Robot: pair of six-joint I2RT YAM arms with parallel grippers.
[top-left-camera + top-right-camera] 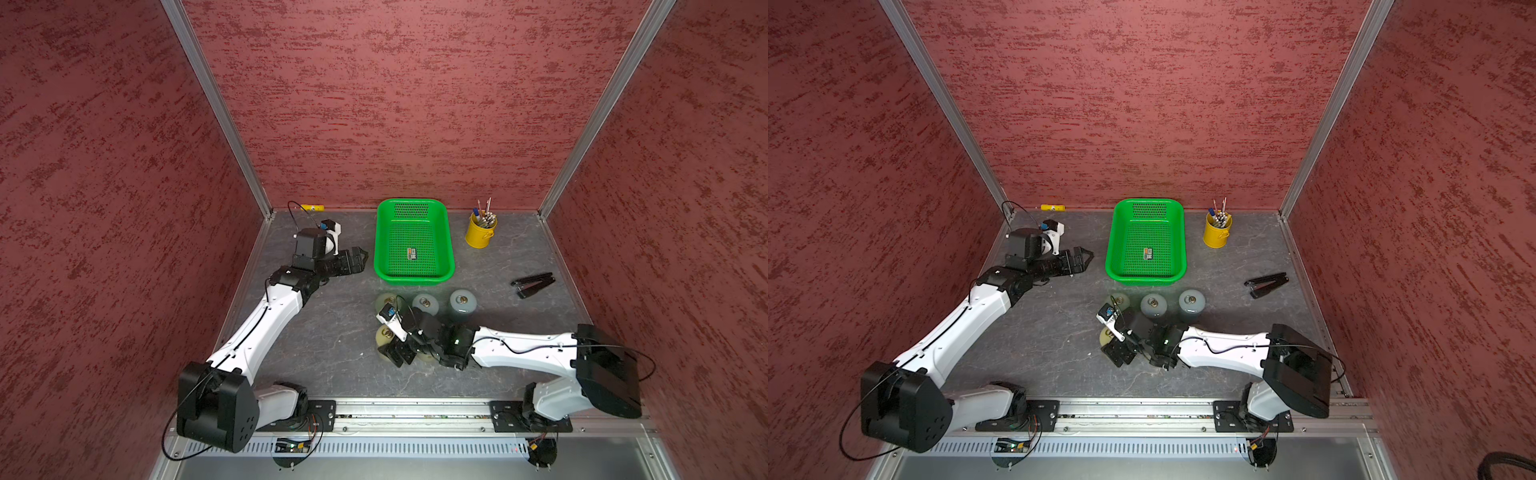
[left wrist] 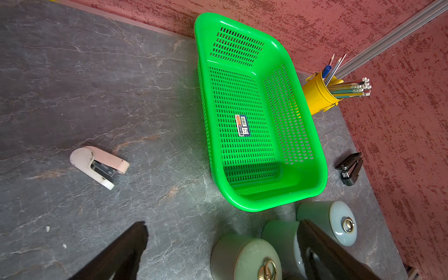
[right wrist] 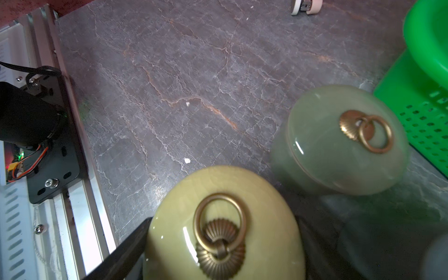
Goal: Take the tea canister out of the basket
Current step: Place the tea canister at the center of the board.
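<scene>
The green basket (image 1: 444, 232) (image 2: 300, 135) stands at the back middle and holds only a small label. A yellow-green tea canister (image 1: 383, 336) (image 3: 266, 218) with a brass ring is held just above the table in front of the basket. My right gripper (image 1: 390, 347) (image 3: 223, 223) is shut on this canister, one dark finger against each side. My left gripper (image 1: 359, 259) (image 2: 223, 224) hovers left of the basket, open and holding nothing.
Three more lidded canisters stand in a row before the basket: pale green (image 1: 386, 301) (image 3: 339, 140), grey-blue (image 1: 425, 305), grey-blue (image 1: 462, 302). A yellow bucket (image 1: 480, 232) of pencils is back right, a black stapler (image 1: 534, 284) right, a pink stapler (image 2: 99, 164) left.
</scene>
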